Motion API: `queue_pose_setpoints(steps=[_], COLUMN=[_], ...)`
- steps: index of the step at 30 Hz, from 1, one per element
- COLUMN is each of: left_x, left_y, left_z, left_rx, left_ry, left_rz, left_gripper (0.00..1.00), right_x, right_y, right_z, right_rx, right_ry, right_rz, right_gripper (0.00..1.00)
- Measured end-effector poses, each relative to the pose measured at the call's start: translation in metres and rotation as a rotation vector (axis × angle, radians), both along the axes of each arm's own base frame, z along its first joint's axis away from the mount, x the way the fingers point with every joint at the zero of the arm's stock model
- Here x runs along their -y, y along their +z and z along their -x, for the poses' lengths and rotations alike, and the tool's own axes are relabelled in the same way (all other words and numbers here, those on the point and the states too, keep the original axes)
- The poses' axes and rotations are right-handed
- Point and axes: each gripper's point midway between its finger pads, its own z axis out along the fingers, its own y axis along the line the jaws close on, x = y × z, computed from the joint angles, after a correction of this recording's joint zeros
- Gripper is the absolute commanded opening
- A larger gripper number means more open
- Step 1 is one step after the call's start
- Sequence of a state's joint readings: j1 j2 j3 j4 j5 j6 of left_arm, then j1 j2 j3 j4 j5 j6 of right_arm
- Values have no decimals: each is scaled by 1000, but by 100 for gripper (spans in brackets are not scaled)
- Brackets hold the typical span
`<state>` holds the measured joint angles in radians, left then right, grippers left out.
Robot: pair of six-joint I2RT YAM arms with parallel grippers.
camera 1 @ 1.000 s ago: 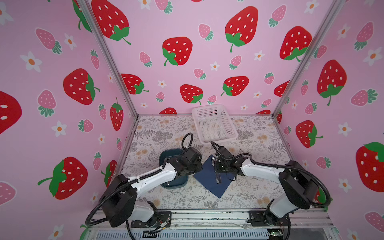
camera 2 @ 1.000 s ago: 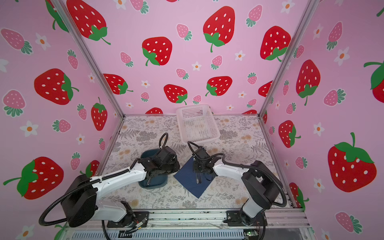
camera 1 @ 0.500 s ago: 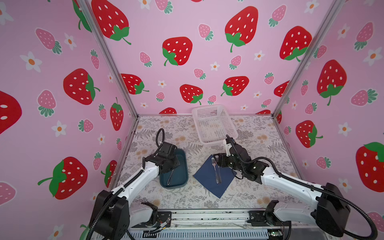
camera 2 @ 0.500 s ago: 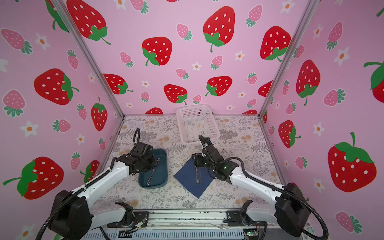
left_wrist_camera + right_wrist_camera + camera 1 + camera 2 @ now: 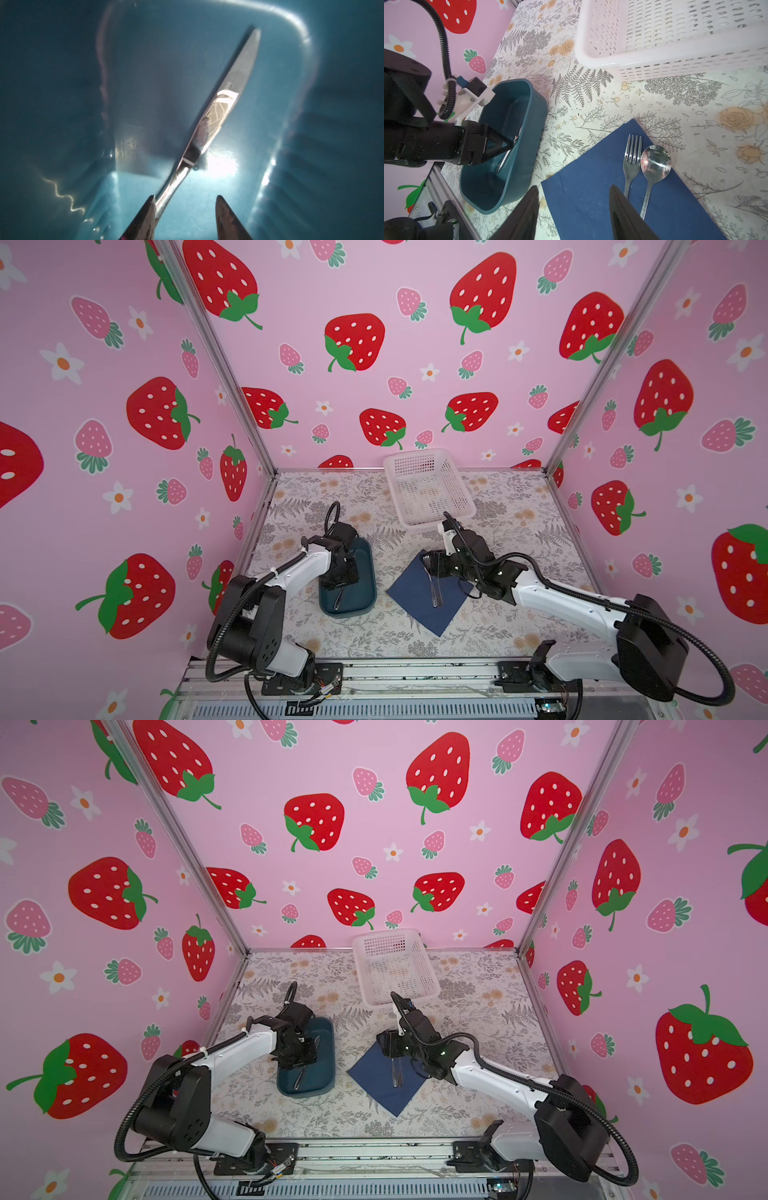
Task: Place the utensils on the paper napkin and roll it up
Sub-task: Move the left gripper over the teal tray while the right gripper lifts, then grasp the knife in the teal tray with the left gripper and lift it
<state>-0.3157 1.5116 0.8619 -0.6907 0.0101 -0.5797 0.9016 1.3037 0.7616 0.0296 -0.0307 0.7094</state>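
A silver knife (image 5: pixel 226 91) lies in the teal tray (image 5: pixel 291 18). My left gripper (image 5: pixel 185 197) is down inside the tray, open, with the knife's handle resting against one finger and a wide gap to the other. In both top views the left gripper (image 5: pixel 338 580) hides most of the knife (image 5: pixel 303 1073). The navy paper napkin (image 5: pixel 591 166) lies flat, with a fork (image 5: pixel 632 160) and a spoon (image 5: pixel 655 161) side by side on it. My right gripper (image 5: pixel 574 187) hovers open over the napkin's edge, beside the fork's tines, holding nothing.
A white perforated basket (image 5: pixel 428 489) stands at the back, just beyond the right gripper. The teal tray (image 5: pixel 371 556) sits left of the napkin (image 5: pixel 415 597) with a strip of floral tabletop between them. Pink walls close in three sides.
My left gripper swung left from beside the napkin and dropped into the tray, opening. My right gripper opened and drew back from the cutlery on the napkin.
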Motion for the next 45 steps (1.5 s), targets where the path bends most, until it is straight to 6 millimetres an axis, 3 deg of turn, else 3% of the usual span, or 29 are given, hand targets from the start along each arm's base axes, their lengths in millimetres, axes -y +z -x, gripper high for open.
queue_pose_setpoints(steps=[13,17,21,26,36,45], left_x=[-7,-6,-3,0,-3,-2], left_y=[-16,-17,-17,-16,-17,-18], left_z=[2,-2,-6,-5,3,2], left_rx=[-72,-81,-94,-97,-129,-162], left_ry=[-7,-8,-13,12,29,8], left_rz=[26,39,47,66,54,45], left_gripper=[38,20,9,9,21,22], right_x=[-3,-3,-3,-3,-2,-6], right_y=[-13,-14,-14,-14,-14,-12], right_z=[2,2,2,2,1,5], right_rx=[-33,-34,-33,-32,-32,-39], right_ry=[18,18,17,15,10,35], right_rz=[19,21,21,22,23,6], right_gripper=[57,57,57,57,57,59])
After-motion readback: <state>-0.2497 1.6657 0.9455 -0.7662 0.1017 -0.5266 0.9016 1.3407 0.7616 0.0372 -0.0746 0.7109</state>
